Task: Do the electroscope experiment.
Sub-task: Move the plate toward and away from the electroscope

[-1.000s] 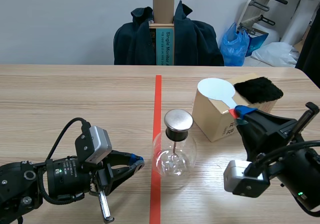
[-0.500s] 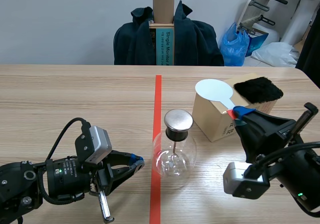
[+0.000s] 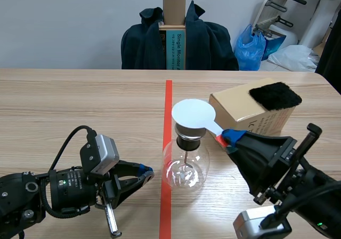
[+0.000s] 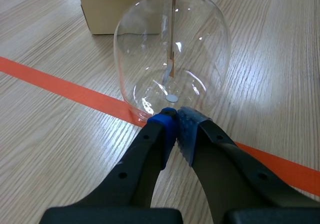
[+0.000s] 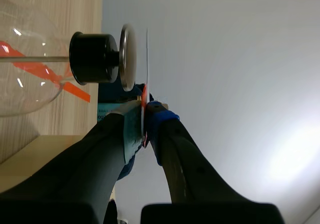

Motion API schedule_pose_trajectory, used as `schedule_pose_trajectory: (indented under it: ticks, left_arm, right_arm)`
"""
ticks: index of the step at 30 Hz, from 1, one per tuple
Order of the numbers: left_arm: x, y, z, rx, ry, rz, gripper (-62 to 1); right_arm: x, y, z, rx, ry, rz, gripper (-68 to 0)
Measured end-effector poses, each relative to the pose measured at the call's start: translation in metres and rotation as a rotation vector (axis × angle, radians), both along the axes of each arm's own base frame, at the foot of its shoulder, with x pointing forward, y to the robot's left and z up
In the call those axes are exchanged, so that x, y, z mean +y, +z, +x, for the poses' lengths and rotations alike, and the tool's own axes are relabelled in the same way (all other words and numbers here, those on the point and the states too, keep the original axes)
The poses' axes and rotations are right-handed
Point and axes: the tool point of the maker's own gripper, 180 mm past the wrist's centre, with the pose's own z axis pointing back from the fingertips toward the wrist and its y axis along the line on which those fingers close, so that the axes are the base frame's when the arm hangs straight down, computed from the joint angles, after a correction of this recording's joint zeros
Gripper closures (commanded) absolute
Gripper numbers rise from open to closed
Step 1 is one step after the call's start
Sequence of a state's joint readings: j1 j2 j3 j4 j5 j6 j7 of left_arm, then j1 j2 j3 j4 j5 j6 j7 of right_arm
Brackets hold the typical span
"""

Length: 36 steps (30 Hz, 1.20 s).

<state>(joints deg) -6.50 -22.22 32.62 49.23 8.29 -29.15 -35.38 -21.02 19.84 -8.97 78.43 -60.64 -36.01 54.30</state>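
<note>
We've got our R gripper (image 3: 228,138) pinching the white paddle (image 3: 193,113) by its handle, disc just above the metal cap (image 5: 127,57) of the glass flask (image 3: 185,167), which sits at the red tape (image 3: 168,98) mid-table. L gripper (image 4: 176,119): fingers pressed together, tips at the flask's base.

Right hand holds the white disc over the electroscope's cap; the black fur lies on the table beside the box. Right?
No. The scene view shows the black fur on top of the cardboard box, not the table. The right hand does hold the white disc over the cap.
</note>
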Motion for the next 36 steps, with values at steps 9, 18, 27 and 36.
schedule_pose_trajectory:
  ticks: [9,18,27,36]
  left_arm:
    - [0.0,0.0,0.0,0.0,0.0,0.0,-2.5]
    - [0.0,0.0,0.0,0.0,0.0,0.0,-2.5]
    - [0.0,0.0,0.0,0.0,0.0,0.0,-2.6]
    - [0.0,0.0,0.0,0.0,0.0,0.0,-2.5]
  right_arm:
    - [0.005,0.0,-0.007,-0.001,0.046,-0.002,-0.7]
    - [-0.001,0.0,0.002,0.0,-0.011,0.0,-0.7]
    - [-0.028,0.001,0.029,0.004,-0.222,0.009,-0.7]
    - [-0.052,0.001,0.045,0.008,-0.382,0.016,-0.7]
